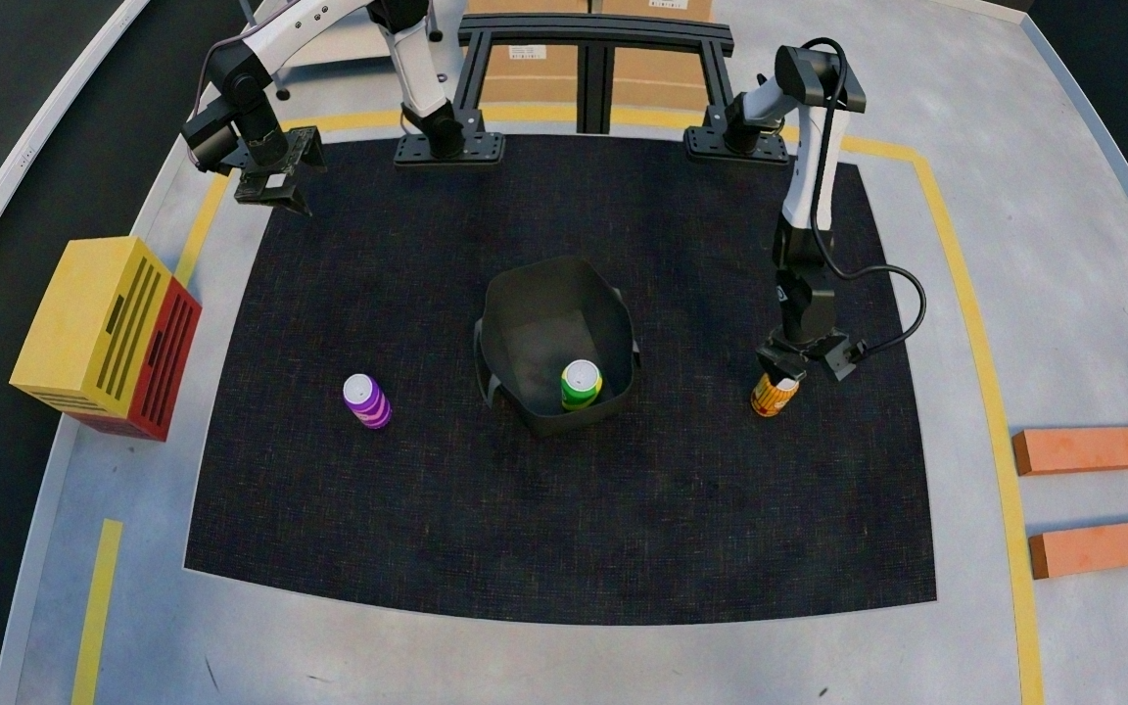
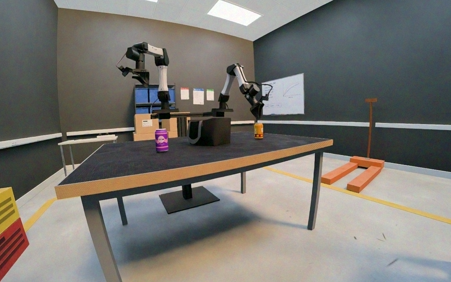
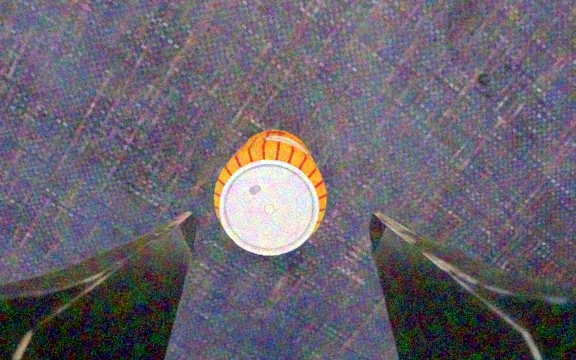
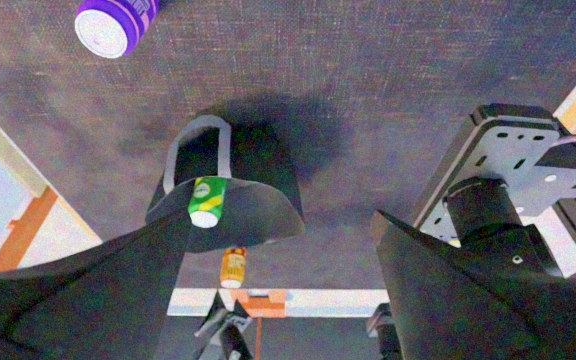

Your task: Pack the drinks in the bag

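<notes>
Orange can is upright on the dark table top, right of centre in the top view, outside the canvas bag. Left gripper is spread wide above it, nothing held; in its wrist view the lid sits mid-frame between the tips, slightly ahead. Right gripper, upper left in the top view, also open and unloaded. Purple can is left of centre, green can already in the bag. Orange one probably stiff, smooth, a bit slick; weight unknown, thin wall could dent. Suggest a level pinch across opposite sides of the upper body, moderate force. Bag walls look soft, so lift high, don't drag them.
</notes>
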